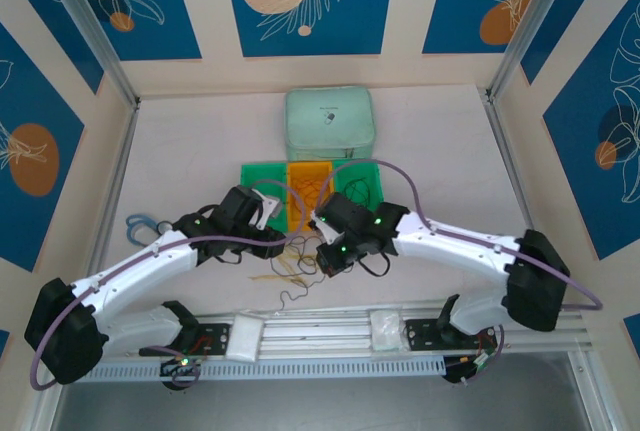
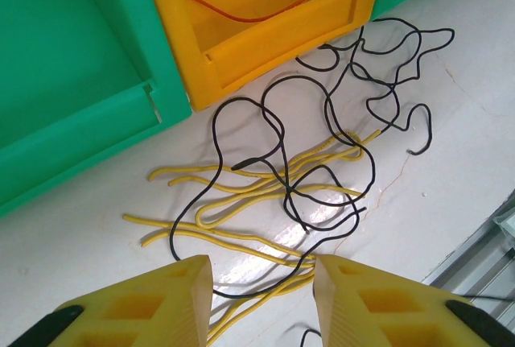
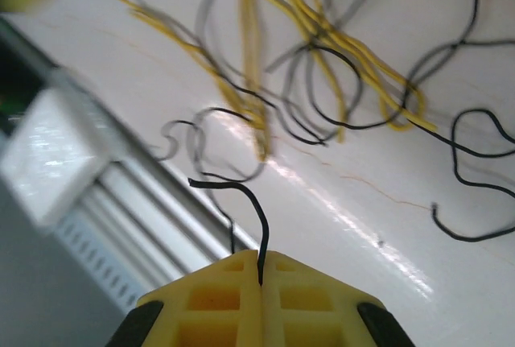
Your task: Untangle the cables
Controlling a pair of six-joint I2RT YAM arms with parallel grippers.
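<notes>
The table holds a green bin and a yellow bin side by side, touching, near its middle. The left gripper hangs over the mess with its jaws partly open and nothing in them. The right gripper is pinched tight on a black cable. An orange-red cable lies in the yellow bin, so that part looks done. The black cables and yellow cables lie crossed over each other on the table, between the bins and the near edge. I think most of the job is left.
</notes>
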